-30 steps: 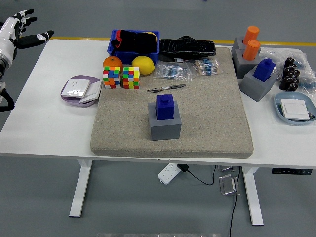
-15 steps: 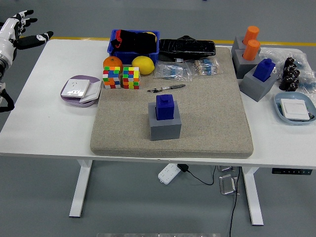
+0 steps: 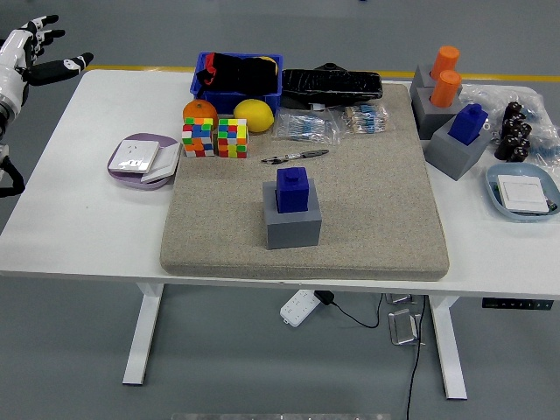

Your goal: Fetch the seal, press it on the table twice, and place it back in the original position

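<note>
Left hand (image 3: 33, 54) is at the upper left corner of the head view, off the far left corner of the counter (image 3: 79, 210), raised, fingers spread, holding nothing. Right hand is out of view.

Seal (image 3: 291, 189): blue block with a small knob on top, seated upright on a grey base (image 3: 293, 224) near the middle of the beige mat (image 3: 367, 201). Nothing touches it. The mat covers the centre and right-centre of the white counter.

Behind the seal, on the mat: a pen (image 3: 295, 157) lying roughly crosswise. Further back, clear packets (image 3: 331, 122) of small items, partly on the mat's far edge, and a black bag (image 3: 331, 84) behind them.

On the mat's far left corner: two colour cubes (image 3: 215, 137) side by side, an orange (image 3: 200, 111) and a lemon (image 3: 254, 115) just behind them, then a blue bin (image 3: 236, 77) with black contents. Further left, a lilac tray (image 3: 140, 160) holding white flat items.

Right side: a second blue seal (image 3: 469, 123) on its own grey base (image 3: 453, 153) at the mat's right edge; two orange cylinders (image 3: 445, 76) on another grey base (image 3: 429, 109) behind it. Near the right edge, a cluster of small black objects (image 3: 514, 131) on clear plastic, and a pale blue dish (image 3: 522, 192) with a white card in it.
</note>
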{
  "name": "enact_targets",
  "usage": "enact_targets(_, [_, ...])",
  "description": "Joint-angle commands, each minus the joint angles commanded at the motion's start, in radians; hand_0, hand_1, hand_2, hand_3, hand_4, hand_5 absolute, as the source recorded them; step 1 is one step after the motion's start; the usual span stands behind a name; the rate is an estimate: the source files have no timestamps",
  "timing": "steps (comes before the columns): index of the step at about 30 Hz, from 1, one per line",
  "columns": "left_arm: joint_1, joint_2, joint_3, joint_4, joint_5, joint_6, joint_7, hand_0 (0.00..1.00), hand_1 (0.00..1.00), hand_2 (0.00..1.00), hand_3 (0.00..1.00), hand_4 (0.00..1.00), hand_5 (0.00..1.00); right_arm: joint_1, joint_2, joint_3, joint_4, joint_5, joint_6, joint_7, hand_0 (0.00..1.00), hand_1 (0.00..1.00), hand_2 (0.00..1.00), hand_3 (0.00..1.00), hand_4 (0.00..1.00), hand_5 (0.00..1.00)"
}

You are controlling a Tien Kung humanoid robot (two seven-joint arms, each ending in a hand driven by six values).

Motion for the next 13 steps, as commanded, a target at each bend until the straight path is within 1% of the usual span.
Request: enact_targets(13, [-0.005,-0.001,0.000,-0.001,0.001,0.000,0.001,0.994,0.967,0.887,0.943,0.795,0.156,0.001,0.000,0.007,0.000,-0.004,0.000,0.000,0.802,0.709,0.703,0.661,0.770,0.554])
